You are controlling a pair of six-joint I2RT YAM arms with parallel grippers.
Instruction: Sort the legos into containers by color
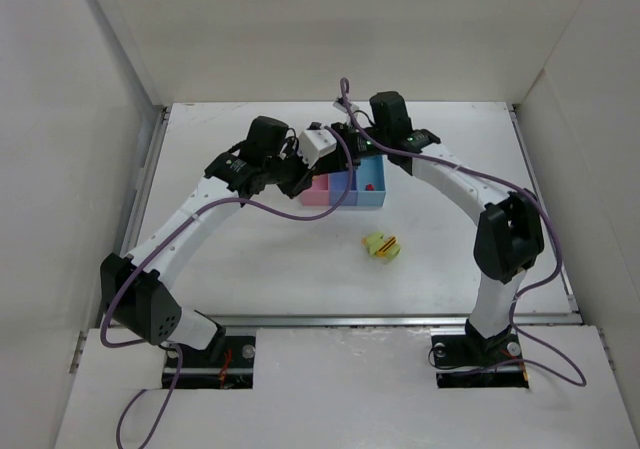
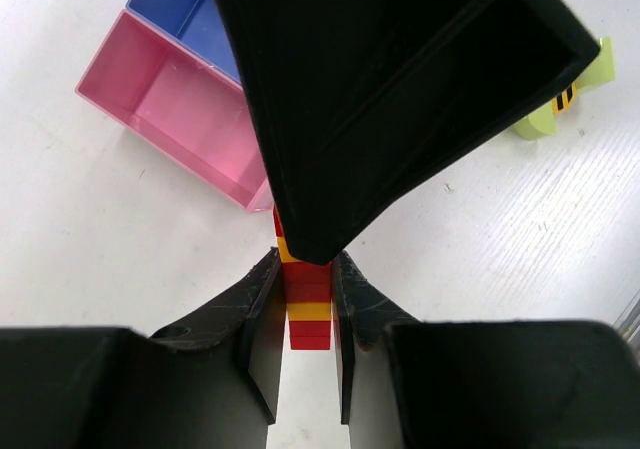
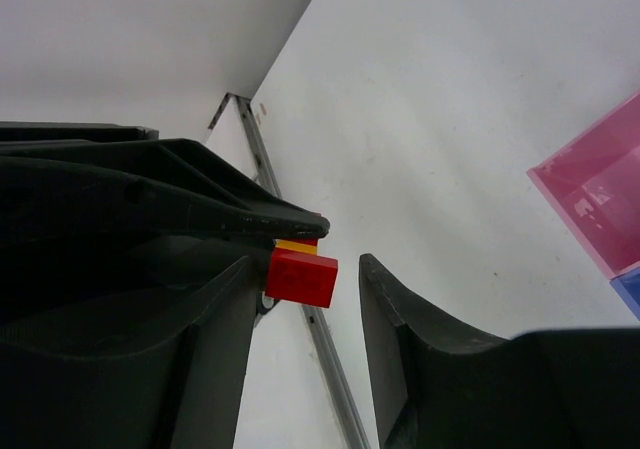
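Gripping red-yellow lego stack (image 2: 309, 304) in left fingers (image 2: 255, 321) | right fingers (image 3: 412, 331) apart around it | pink bin (image 2: 165, 119) beside

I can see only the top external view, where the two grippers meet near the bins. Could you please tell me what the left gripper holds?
Observer: The left wrist view shows the left gripper shut on a stack of red and yellow-orange bricks.
Operator: Thank you. Is the right gripper shut on it too?
Observer: No. In the right wrist view the right gripper is open around the stack's red end, with a clear gap on one side.
Operator: Is anything in the pink bin?
Observer: The left wrist view shows no bricks in the visible part of the pink bin. The right gripper hides one corner.
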